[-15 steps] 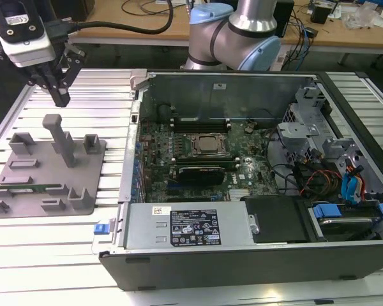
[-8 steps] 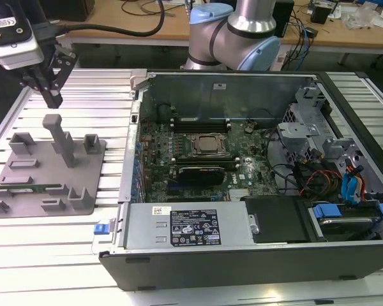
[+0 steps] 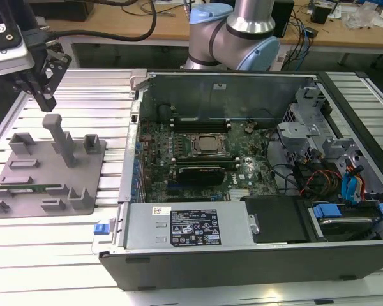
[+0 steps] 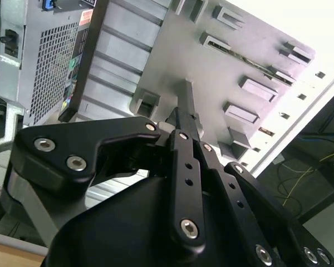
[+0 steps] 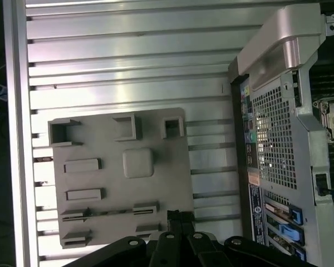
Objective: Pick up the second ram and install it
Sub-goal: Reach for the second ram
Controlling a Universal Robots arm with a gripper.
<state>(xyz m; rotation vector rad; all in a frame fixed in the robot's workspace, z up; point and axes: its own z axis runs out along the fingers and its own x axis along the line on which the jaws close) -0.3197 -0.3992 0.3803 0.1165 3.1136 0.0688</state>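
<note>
Gripper (image 3: 47, 103) poised empty over the holder tray (image 3: 89, 169), fingers together.

Exterior view: it hung above the tray's far edge, well apart from the second ram (image 3: 25, 188), a green stick seated in a slot along the tray edge nearest the camera, with the open computer case (image 3: 242, 86) on the exterior view's right. Second wrist view: the closed fingers (image 4: 185, 167) pointed down at the tray, the ram (image 4: 242, 54) off to one side. First wrist view: looking straight down, this 1 showed what the exterior view could not, the ram (image 5: 111, 212) edge-on as a thin line between 2 end brackets (image 5: 146, 209). A clean pick would, I judge, need the fingers parted, centred on the stick's middle, squared across its thin edge, then lowered straight.
</note>
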